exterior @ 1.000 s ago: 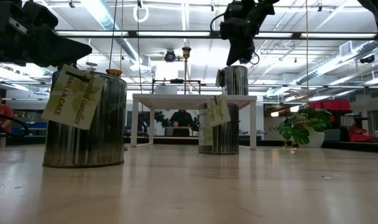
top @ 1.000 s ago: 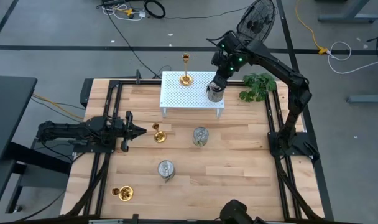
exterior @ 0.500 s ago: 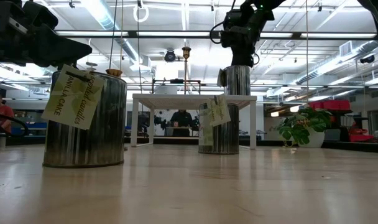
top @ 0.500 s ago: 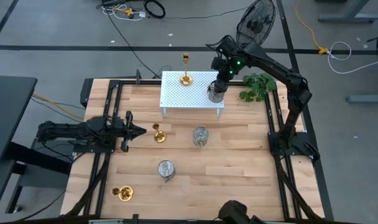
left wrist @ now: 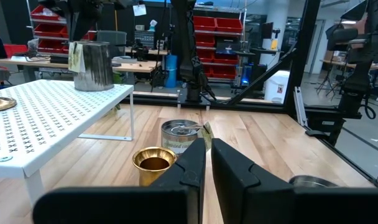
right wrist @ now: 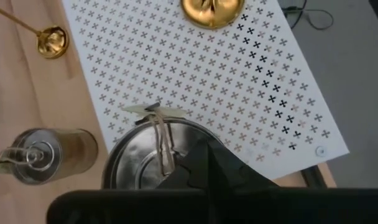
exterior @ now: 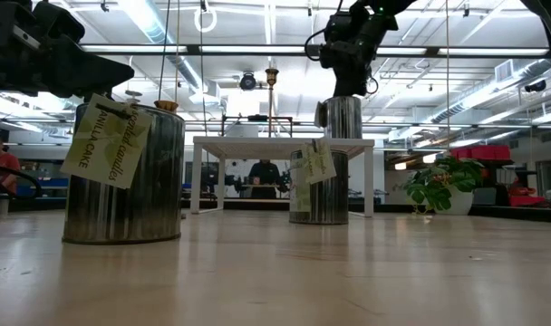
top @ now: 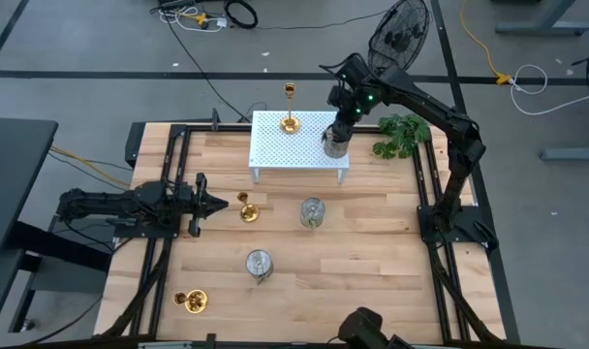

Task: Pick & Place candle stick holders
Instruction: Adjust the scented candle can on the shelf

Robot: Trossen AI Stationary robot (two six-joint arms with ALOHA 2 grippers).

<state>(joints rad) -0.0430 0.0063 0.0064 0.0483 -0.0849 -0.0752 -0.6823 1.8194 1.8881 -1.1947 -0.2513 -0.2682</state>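
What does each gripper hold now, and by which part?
The left gripper is shut on nothing. The right gripper is shut at the top of the silver can on the rack; a grip cannot be told.

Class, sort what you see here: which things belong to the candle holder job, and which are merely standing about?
Job:
gold holder on rack
silver holder on rack
gold holders on table
silver holders on table
white rack

Bystanders:
green plant
fan
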